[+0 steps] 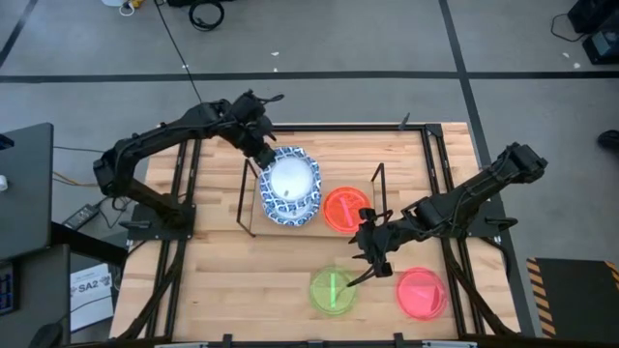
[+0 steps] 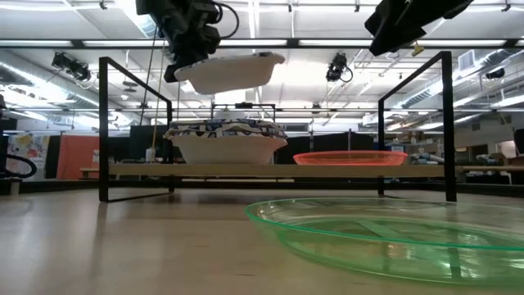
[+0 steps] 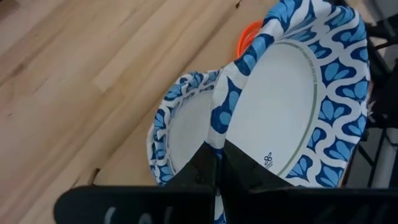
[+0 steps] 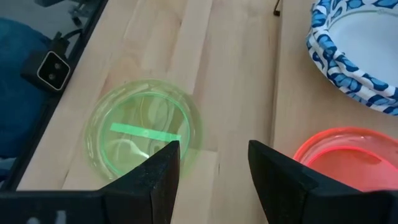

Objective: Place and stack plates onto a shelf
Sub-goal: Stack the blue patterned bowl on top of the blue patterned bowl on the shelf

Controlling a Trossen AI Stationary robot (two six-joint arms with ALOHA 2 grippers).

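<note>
Left hand [image 1: 259,153] with plate [image 1: 291,177] above shelf stack [image 2: 225,141]

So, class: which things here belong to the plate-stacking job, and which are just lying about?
Job:
left gripper holding a blue-rimmed plate
blue-rimmed stack
orange plate
green plate
red-pink plate
shelf
right gripper, open

Lying about:
floor cables
labelled box
</note>
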